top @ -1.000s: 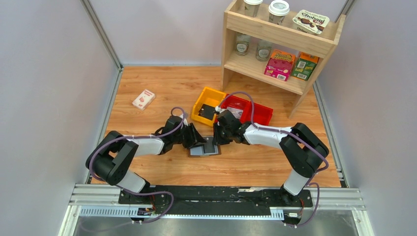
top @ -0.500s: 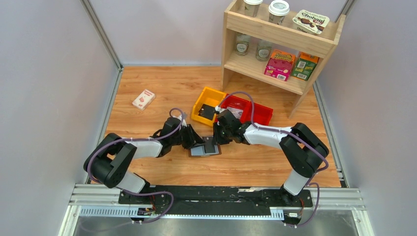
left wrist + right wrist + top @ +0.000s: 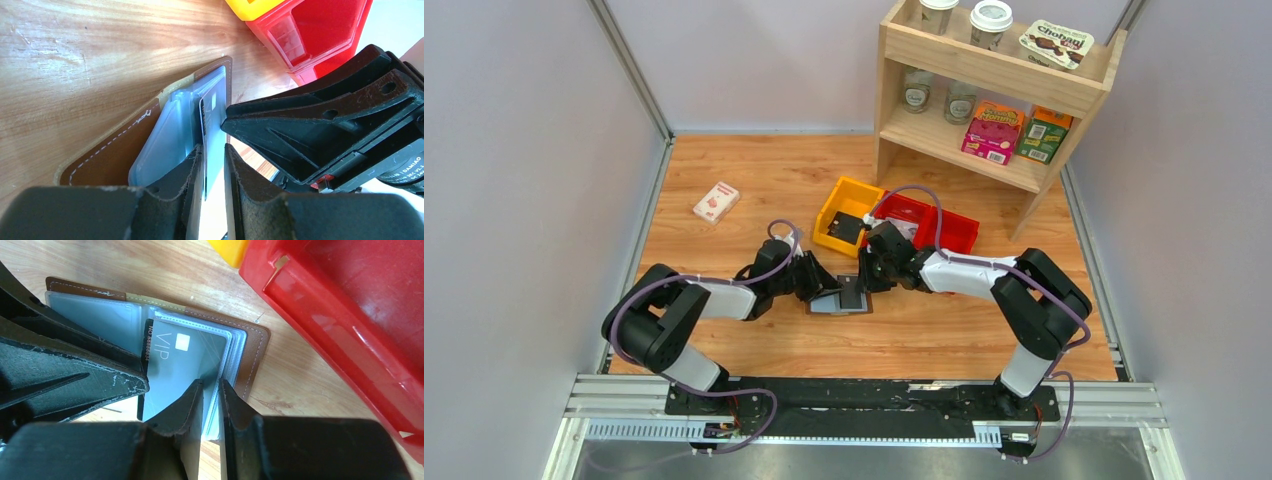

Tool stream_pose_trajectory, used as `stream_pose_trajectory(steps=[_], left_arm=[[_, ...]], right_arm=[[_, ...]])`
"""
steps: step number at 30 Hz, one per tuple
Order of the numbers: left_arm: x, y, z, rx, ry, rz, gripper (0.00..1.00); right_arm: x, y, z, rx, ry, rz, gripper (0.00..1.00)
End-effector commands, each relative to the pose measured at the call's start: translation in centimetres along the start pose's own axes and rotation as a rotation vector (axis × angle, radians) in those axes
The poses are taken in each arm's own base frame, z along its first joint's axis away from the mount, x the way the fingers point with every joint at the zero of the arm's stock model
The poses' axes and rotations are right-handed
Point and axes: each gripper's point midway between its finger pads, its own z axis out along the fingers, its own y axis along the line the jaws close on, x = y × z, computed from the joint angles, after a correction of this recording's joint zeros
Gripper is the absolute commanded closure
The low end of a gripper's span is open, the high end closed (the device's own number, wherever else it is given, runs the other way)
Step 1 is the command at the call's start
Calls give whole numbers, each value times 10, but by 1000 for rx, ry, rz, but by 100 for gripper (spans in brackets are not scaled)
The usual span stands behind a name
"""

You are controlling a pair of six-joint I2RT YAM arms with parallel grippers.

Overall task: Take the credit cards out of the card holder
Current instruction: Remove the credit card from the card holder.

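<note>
Since the earlier frame the left gripper had crept a little toward the middle of the top view and its jaws had drawn in, while the right gripper had hardly shifted. The card holder lay open on the wooden surface just below the centre of that view, between the two grippers, with the yellow bin and the red bin just above it. In the left wrist view the left gripper was narrowing onto a grey credit card standing partway out of the blue-grey sleeves. The card stood between the fingers, though whether it was yet pinched, and how firmly, we could not tell. In the right wrist view the right gripper was pressed together on the clear sleeves at the right-hand leaf of the card holder, and the credit card, marked VIP, showed at the centre of the frame. We took the closing of the left jaws to mean the grasp was still being made and the pull was yet to come. We saw no card lying free on the surface, and how many remained in the sleeves we could not tell. The draw would need to run along the sleeve, or the card holder might drag with it.
</note>
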Motion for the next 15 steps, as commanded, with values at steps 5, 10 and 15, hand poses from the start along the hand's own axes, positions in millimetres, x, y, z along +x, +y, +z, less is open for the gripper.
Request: stream_pose_trajectory(steps=[5, 10, 15], left_arm=[[-1, -38, 4, 155, 26, 30, 73], [-2, -39, 1, 161, 11, 23, 76], [-1, -37, -3, 152, 4, 24, 83]], right_arm=[[25, -3, 14, -2, 72, 6, 82], [28, -7, 15, 14, 79, 9, 82], [35, -16, 21, 49, 105, 14, 83]])
